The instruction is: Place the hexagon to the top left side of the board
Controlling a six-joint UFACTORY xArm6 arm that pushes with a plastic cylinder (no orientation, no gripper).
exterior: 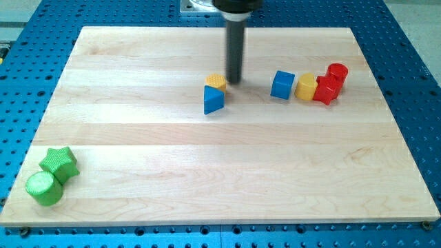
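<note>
The dark rod (235, 48) hangs upright from the view's top centre, its tip (234, 83) resting low.

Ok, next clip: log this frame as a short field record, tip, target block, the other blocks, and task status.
tip: my tip just right of the yellow hexagon, about touching
target: yellow hexagon, upper centre of the board, blue triangle against its lower side
right cluster: blue cube, yellow block, two red blocks
bottom left: green star, green cylinder
status: hexagon not yet at top left
</note>
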